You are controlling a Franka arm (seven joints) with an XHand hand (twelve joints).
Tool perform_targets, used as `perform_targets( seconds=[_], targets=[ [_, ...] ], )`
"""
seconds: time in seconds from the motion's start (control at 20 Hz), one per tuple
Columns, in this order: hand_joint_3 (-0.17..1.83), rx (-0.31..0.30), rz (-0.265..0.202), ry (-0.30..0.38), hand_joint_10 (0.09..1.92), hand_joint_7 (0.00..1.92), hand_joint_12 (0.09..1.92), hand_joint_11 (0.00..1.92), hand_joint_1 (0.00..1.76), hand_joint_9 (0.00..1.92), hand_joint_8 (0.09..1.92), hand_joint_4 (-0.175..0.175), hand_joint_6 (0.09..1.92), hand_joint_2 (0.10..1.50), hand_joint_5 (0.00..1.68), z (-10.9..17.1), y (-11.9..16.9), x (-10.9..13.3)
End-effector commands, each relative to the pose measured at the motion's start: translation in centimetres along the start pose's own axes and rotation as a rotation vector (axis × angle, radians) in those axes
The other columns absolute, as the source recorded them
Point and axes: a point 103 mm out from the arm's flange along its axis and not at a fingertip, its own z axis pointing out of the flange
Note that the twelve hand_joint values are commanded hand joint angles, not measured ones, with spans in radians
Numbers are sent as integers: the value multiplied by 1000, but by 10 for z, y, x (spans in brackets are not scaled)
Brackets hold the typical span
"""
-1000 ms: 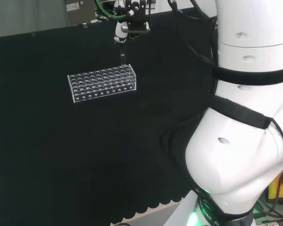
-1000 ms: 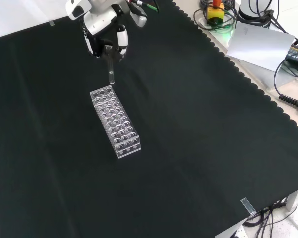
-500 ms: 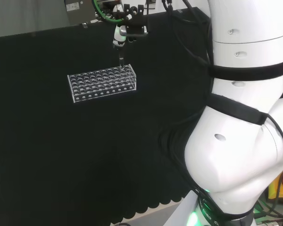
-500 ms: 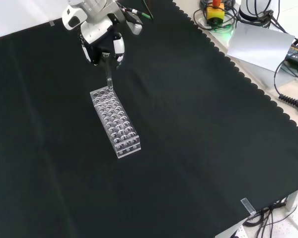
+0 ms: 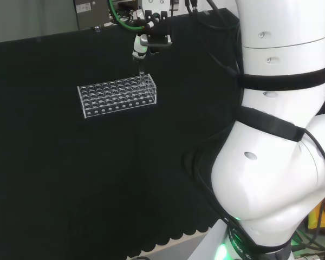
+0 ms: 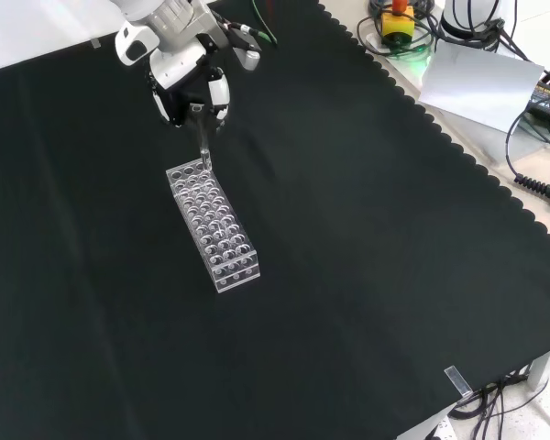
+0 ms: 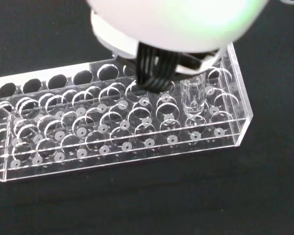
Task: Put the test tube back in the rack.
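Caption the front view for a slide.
Hand holds a test tube upright over the far end of the clear rack.

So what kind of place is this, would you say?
Probably a robotics lab set up for chemistry handling: a clear test tube rack on a black-cloth bench, the hand holding a test tube, cables and electronics at the edge.

Clear test tube (image 6: 203, 145) stands upright, its tip entering the clear rack's (image 6: 215, 227) end hole.

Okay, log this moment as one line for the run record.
stage: inserting | hand: pinching test tube, upright | tube bottom: at a hole at the rack end nearest the hand | tube seated: cannot tell
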Motion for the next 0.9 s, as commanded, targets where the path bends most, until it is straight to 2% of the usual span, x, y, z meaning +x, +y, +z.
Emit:
perform_targets(
  seconds=[0.05,0.9],
  targets=[
    [849,12,-2,8,693,1392,1026,1132,1332,1568,607,-175,597,520,1339,5,1,-1],
    [849,26,10,15,693,1392,1027,1131,1332,1568,607,-175,597,520,1339,9,4,0]
  ],
)
